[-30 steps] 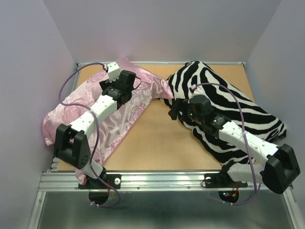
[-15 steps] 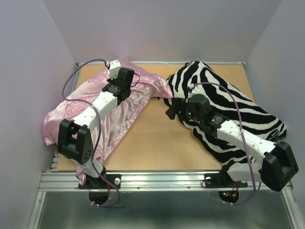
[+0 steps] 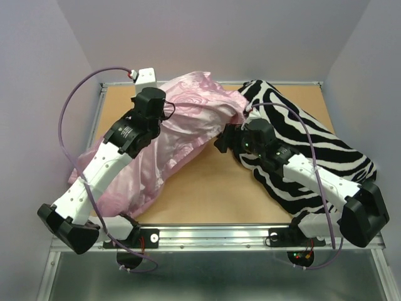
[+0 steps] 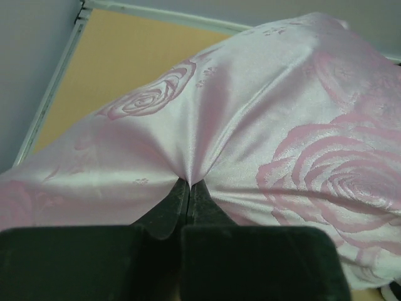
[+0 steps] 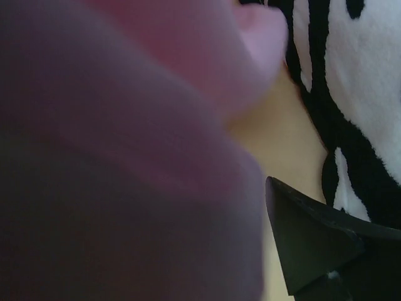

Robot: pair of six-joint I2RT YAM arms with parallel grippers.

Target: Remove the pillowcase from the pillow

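The pink satin pillowcase [image 3: 188, 116] lies on the left half of the table, and its far part is lifted into a hump that reaches the zebra pillow. My left gripper [image 3: 164, 108] is shut on a pinched fold of the pillowcase [image 4: 263, 125], and the fabric tents up from the fingertips [image 4: 188, 183]. No pillow shows inside the pillowcase. My right gripper [image 3: 220, 143] sits at the pink fabric's right edge. In the right wrist view blurred pink fabric [image 5: 125, 157] hides the left finger. The right finger [image 5: 307, 238] stands well off to the side, so the jaws are open.
A black-and-white zebra-striped pillow [image 3: 313, 138] lies across the right half of the table, under my right arm. Bare wooden tabletop [image 3: 207, 188] shows between the pillowcase and the zebra pillow. Walls enclose the table on the left, the back and the right.
My left gripper has lifted the pinched pillowcase up and to the right, so the fabric now humps up against the zebra pillow. My right gripper has shifted slightly left to the pink fabric's edge.
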